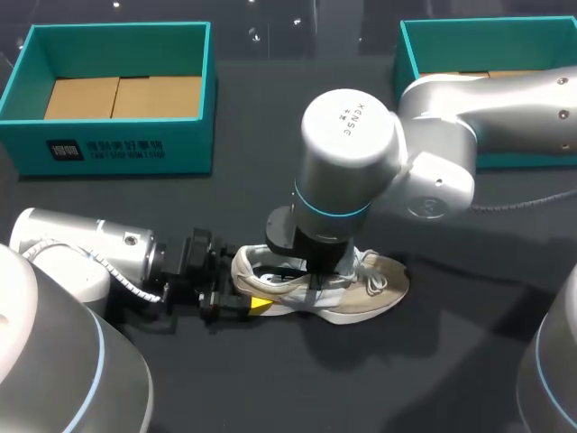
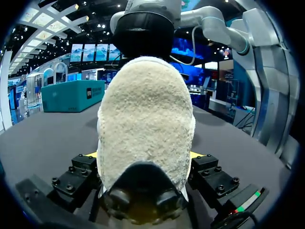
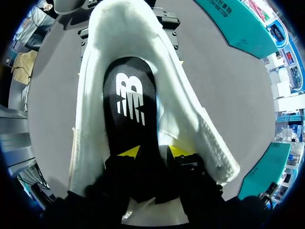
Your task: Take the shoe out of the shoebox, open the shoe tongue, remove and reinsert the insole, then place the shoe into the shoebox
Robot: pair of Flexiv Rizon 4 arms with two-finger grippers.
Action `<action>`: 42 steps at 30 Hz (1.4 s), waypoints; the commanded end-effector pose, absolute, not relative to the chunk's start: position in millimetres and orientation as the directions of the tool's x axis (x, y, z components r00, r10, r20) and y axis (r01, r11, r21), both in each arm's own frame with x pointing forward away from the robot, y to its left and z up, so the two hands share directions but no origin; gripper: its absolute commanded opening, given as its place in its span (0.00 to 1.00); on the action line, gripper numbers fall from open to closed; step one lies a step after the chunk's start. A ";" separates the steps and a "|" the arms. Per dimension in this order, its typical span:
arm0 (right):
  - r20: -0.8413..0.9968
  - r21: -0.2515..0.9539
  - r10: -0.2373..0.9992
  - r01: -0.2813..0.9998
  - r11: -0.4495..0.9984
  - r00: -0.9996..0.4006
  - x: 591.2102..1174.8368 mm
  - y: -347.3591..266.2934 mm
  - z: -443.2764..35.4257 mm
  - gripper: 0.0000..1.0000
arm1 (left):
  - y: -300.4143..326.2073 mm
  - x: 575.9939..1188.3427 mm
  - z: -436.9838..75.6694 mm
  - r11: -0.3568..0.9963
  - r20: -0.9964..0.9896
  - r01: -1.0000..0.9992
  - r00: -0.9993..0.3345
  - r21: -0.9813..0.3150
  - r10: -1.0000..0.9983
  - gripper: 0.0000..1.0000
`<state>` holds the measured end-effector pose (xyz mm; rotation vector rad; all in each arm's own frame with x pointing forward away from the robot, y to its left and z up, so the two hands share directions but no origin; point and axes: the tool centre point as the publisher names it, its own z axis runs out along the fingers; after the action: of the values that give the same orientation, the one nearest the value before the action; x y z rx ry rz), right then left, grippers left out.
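Table (image 1: 451, 361) is carrying the shoe (image 1: 374, 287), outside the shoebox (image 1: 126, 149). Your left gripper (image 2: 144, 153) is clamping its heel between both fingers; your right gripper (image 3: 153, 152) is pinching the black insole (image 3: 128, 95) between its tips, inside the shoe. Likely insole step: you're needing a slow, straight pull next.

Right arm (image 1: 352, 153) covers the shoe (image 1: 379, 287) from above, left claw (image 1: 248, 287) blocks its heel; toe side open

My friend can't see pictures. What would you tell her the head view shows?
A beige-and-white shoe sits on the dark table, its heel gripped by the left gripper while the right arm points down into it. Two teal shoeboxes stand open behind.
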<state>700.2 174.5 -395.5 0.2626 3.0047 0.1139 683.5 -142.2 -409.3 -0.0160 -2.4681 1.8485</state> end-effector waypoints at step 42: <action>0.041 0.294 0.120 0.127 0.947 -0.992 668.1 169.2 -391.6 0.00 | -142.6 683.6 -410.4 0.283 0.040 -0.026 -0.998 -0.959 0.043 0.00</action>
<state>677.3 180.3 -395.2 0.2045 3.1494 0.3740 681.8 -141.1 -410.1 -0.0191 -2.4670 1.8490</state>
